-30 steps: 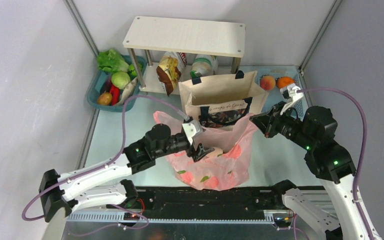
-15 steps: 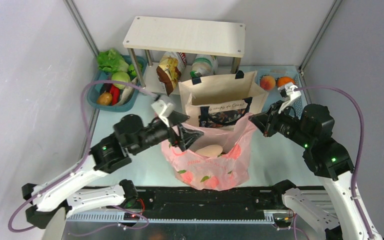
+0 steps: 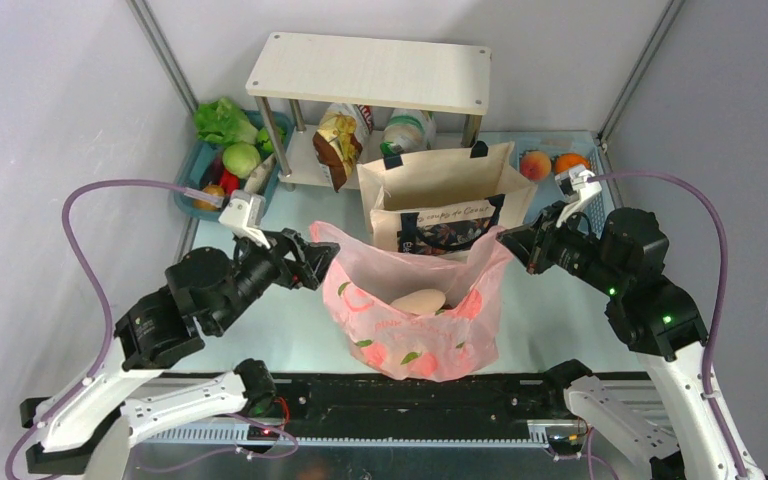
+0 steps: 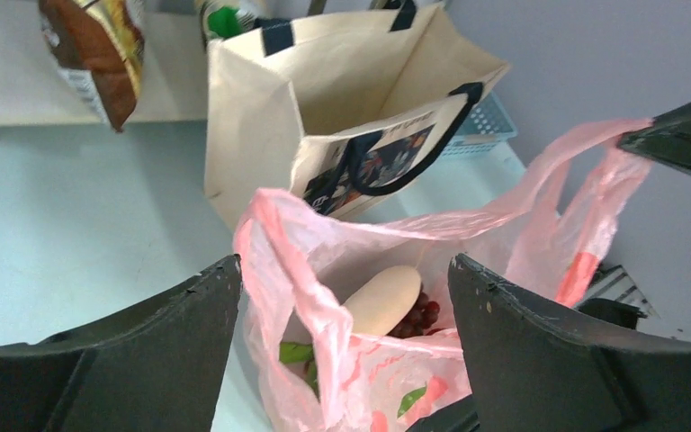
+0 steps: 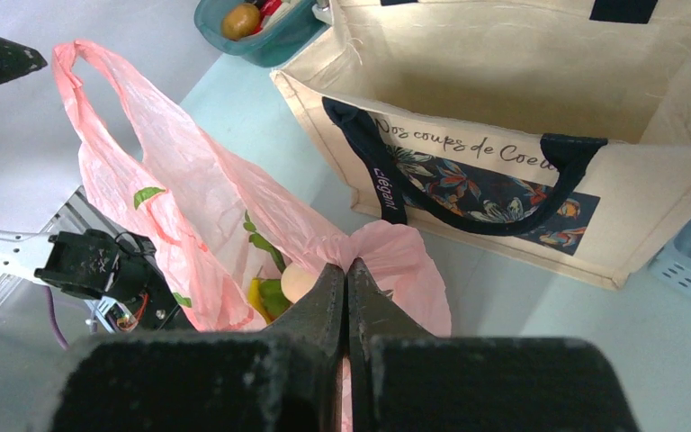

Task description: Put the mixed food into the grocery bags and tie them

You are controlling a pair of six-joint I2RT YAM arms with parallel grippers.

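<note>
The left gripper (image 3: 310,262) is now drawn back out of the pink bag (image 3: 430,345), jaws wide and empty just left of its rim. The white radish (image 3: 418,301) lies inside. The right gripper (image 3: 510,243) pinches the bag's right handle.

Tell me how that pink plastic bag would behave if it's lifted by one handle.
Probably floppy: the pink plastic bag is thin, creased film, sagging away from where the right end effector pinches its handle. Likely bottom-heavy, with the white radish and grapes inside, so it may swing or tilt toward its free side.
</note>
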